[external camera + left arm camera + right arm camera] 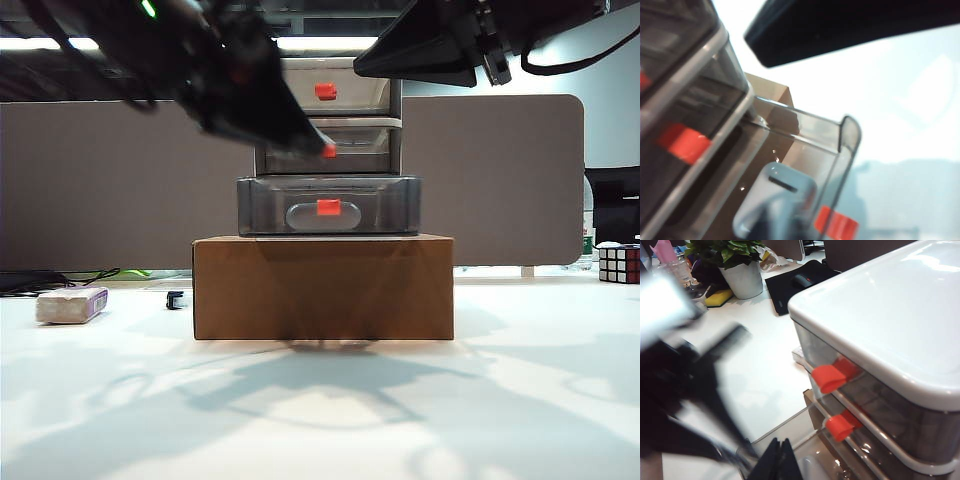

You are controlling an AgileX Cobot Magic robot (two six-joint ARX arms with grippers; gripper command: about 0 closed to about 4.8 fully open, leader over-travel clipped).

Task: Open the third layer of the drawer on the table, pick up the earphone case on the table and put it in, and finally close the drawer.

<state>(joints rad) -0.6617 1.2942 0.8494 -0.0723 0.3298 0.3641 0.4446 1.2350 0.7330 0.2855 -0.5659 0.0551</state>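
Three tiers on the drawer [330, 120], and the third layer [328, 205] stands pulled out toward the camera, below the left gripper [318, 148]. That left gripper hangs in front of the middle tier, its tip by the middle red tab [329, 151]; it's all blur, so I can't tell whether its jaws are apart or together. In the left wrist view a small white rounded thing, the earphone case [771, 192] by the look of it, lies inside the open third layer just beneath that gripper. The right gripper [375, 62] hovers high beside the top tier, fingers [771, 462] pressed together on nothing. The cardboard box [322, 287] sits under the unit, on the table [520, 400].
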